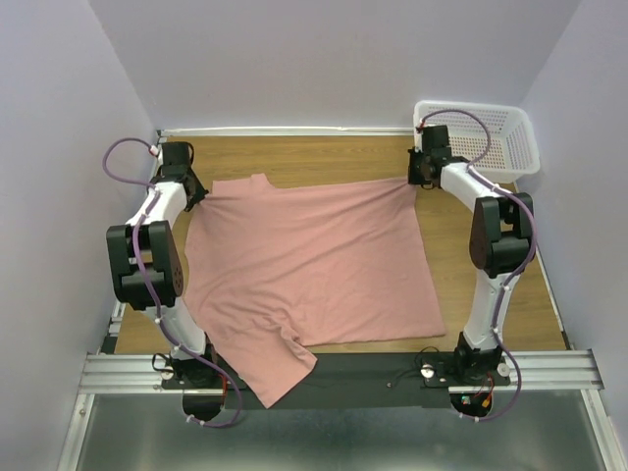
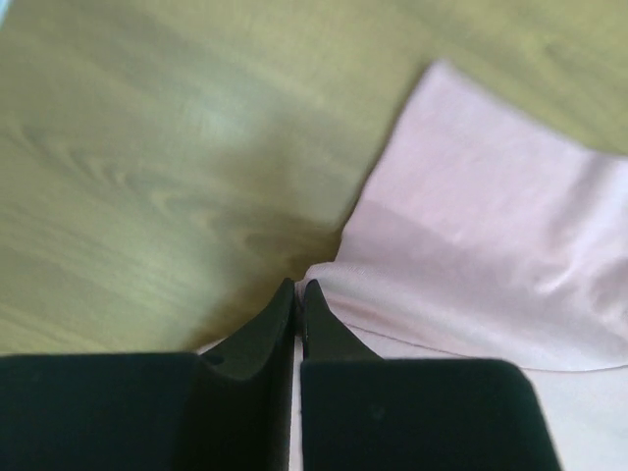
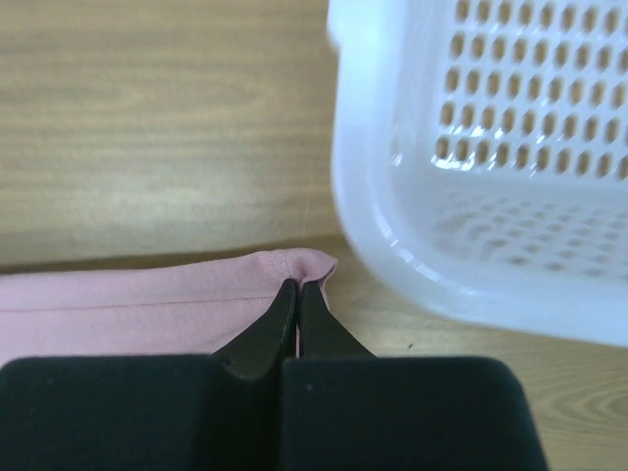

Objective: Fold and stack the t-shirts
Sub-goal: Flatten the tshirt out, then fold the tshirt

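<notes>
One dusty pink t-shirt [image 1: 314,260] lies spread on the wooden table, one sleeve hanging over the near edge. No print shows. My left gripper [image 1: 192,192] is shut on the shirt's far-left edge by the shoulder; in the left wrist view the black fingertips [image 2: 287,294] pinch pink cloth [image 2: 491,245]. My right gripper [image 1: 424,175] is shut on the shirt's far-right corner; in the right wrist view the fingertips [image 3: 287,291] pinch the hemmed corner [image 3: 196,294].
A white plastic mesh basket [image 1: 491,132] stands at the back right, close beside my right gripper, and fills the right wrist view's upper right [image 3: 491,147]. Lilac walls close the table on three sides. A metal rail [image 1: 334,371] runs along the near edge.
</notes>
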Controlling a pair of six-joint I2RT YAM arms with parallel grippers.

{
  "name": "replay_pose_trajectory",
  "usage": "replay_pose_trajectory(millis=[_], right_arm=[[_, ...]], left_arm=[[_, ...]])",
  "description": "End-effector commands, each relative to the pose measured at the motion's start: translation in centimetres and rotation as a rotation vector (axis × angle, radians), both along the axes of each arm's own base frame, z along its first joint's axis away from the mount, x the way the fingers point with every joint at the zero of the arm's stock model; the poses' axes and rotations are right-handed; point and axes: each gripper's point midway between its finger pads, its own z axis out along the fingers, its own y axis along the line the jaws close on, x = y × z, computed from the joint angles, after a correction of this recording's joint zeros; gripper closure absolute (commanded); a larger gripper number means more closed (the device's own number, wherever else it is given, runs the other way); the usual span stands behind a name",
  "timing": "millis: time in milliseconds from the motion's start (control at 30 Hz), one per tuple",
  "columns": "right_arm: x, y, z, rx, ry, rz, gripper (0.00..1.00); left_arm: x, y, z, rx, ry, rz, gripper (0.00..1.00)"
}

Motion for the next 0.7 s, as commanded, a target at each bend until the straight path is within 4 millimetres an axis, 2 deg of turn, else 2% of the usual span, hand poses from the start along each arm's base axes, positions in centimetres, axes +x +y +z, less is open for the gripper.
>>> replay_pose_trajectory(millis=[0, 100, 167, 333, 533, 667], right_arm=[[2.0, -3.1, 3.8, -0.044, -0.089, -0.088, 0.99], [2.7, -3.4, 4.7, -0.032, -0.116, -0.093, 0.99], [2.9, -3.4, 5.0, -0.035, -0.123, -0.09, 0.99], [3.8, -3.2, 4.8, -0.026, -0.13, -0.078, 0.99], [4.0, -2.8, 4.2, -0.007, -0.119, -0.067, 1.0], [3.4, -2.5, 4.7, 0.001, -0.124, -0.049, 0.99]], left_arm=[[3.0, 0.9, 3.6, 0.041, -0.107, -0.019, 1.0], [5.0, 1.0, 5.6, 0.05, -0.179, -0.029, 1.0], [5.7, 1.1, 6.0, 0.058, -0.199, -0.035, 1.0], [6.9, 0.5, 5.1, 0.036, -0.196, -0.07, 1.0], [6.2, 0.2, 3.2, 0.02, -0.154, -0.079, 1.0], [5.1, 0.9, 3.5, 0.052, -0.135, -0.047, 1.0]])
